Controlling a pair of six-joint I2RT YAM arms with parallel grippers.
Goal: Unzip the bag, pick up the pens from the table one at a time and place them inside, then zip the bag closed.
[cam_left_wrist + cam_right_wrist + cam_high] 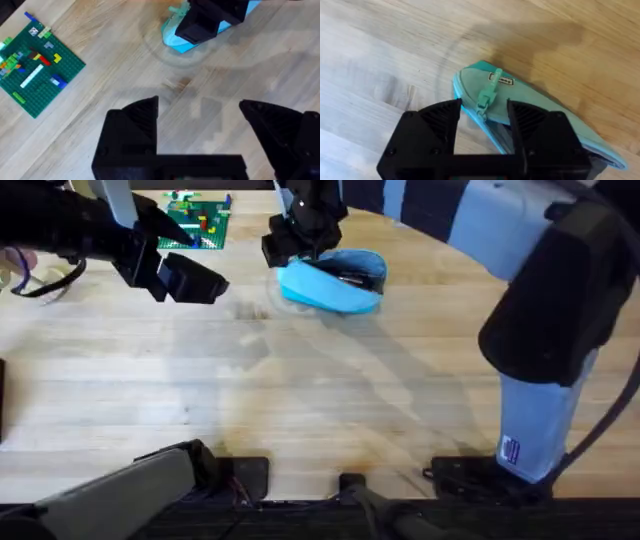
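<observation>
The light blue bag [330, 288] lies on the table [320, 380] at the far middle, its mouth partly open along the top. Thin dark shapes show inside the opening; I cannot tell whether they are the pens. My right gripper [285, 255] hangs over the bag's left end. In the right wrist view the right gripper [484, 120] is open, with the green zipper pull [487, 92] lying just ahead of the gap between its fingers, untouched. My left gripper [200, 283] hovers open and empty to the left of the bag [175, 37], over bare wood [200, 130].
A green brick baseplate [200, 220] with small coloured bricks lies at the far left, also seen from the left wrist [35, 67]. A looped cable [40, 280] sits at the left edge. The near half of the table is bare wood.
</observation>
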